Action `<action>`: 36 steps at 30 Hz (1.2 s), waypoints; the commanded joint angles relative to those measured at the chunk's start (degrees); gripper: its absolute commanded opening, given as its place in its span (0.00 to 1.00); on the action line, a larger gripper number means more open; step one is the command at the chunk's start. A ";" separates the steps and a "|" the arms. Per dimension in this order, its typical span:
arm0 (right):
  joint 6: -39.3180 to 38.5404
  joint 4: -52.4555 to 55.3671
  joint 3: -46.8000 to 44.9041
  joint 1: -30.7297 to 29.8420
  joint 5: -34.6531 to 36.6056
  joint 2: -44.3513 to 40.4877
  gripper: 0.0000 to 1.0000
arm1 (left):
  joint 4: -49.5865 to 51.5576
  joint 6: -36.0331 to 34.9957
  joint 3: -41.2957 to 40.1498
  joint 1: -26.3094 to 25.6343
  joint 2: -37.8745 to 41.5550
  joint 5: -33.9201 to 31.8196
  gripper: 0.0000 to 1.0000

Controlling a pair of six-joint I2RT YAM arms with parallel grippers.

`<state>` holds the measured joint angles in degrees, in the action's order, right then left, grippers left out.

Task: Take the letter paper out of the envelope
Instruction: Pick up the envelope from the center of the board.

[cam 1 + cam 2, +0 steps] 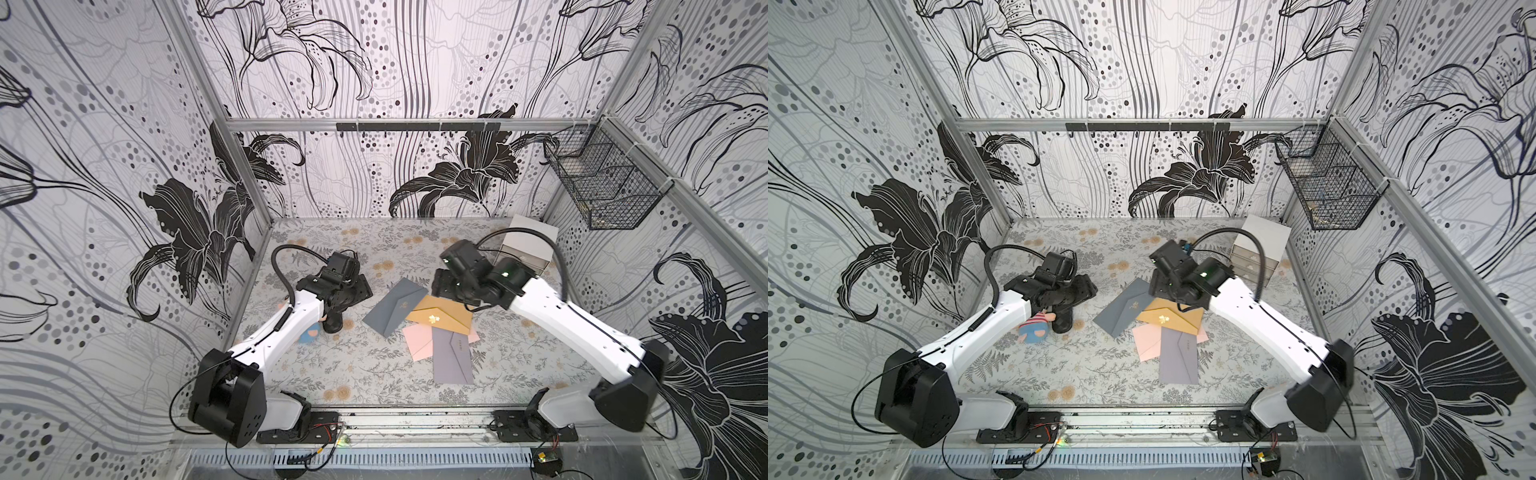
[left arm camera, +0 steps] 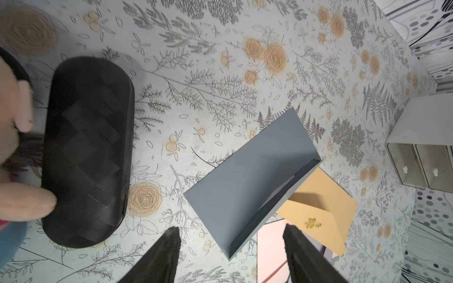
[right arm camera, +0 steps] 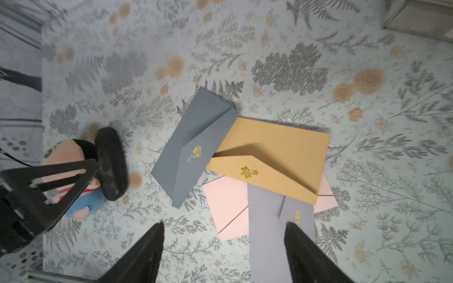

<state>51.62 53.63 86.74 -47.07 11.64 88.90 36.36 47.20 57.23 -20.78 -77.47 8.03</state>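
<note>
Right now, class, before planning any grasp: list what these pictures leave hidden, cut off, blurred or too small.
- Letter paper: none shows in any view; the grey envelope is shadowed inside in the left wrist view.
- Pink envelope: mostly covered by the yellow envelope and lilac envelope in both top views.
- Plush doll: mostly under the left arm in a top view.
- Wire basket contents: too small.

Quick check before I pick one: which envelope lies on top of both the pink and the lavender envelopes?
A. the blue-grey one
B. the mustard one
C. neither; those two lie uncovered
B: in the right wrist view the mustard envelope has its lower edge lying over the top end of the lavender envelope and over part of the pink envelope.
</note>
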 commanded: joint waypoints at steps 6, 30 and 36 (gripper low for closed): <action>8.75 4.55 13.77 -5.52 -0.76 22.70 0.80 | -3.43 2.98 -9.86 1.62 9.21 9.55 0.73; 20.85 11.17 26.82 -3.57 -4.51 42.74 0.67 | -1.58 4.35 -18.12 2.15 20.40 10.51 0.72; 20.74 9.97 25.50 -3.12 -5.46 43.02 0.61 | -1.60 4.57 -18.03 2.13 19.78 10.34 0.72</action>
<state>71.40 62.78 113.51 -50.17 6.83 131.11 36.47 51.07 39.55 -18.85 -57.43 17.69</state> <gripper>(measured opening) 0.614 0.719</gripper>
